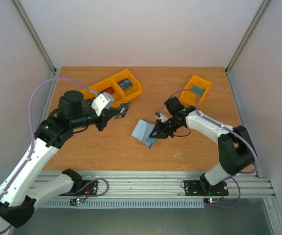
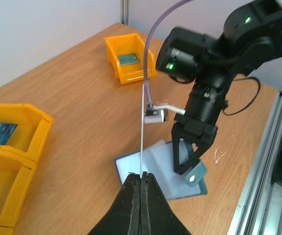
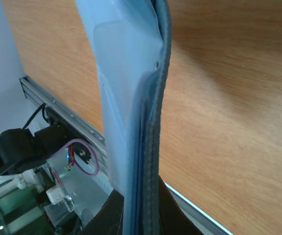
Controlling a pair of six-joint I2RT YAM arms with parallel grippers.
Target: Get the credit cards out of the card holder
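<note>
The card holder [image 1: 141, 129], a blue-teal wallet with pale blue pockets, lies open on the table with its right end lifted. My right gripper [image 1: 155, 134] is shut on that end, next to the snap tab [image 2: 195, 174]. In the right wrist view the card holder [image 3: 131, 88] runs edge-on up from my right gripper [image 3: 141, 198]. My left gripper [image 1: 114, 113] is shut on a dark grey credit card [image 1: 124, 109], held above the table left of the card holder. The left wrist view shows that card [image 2: 142, 132] edge-on as a thin line rising from my left gripper [image 2: 141, 175].
An orange double bin [image 1: 132, 91] at the back left holds a red card [image 1: 107, 91] and a blue card [image 1: 125, 83]. A smaller orange bin [image 1: 203, 95] at the back right holds a greenish card [image 1: 196, 89]. Grey walls enclose the table, and an aluminium rail [image 1: 145, 186] runs along its near edge.
</note>
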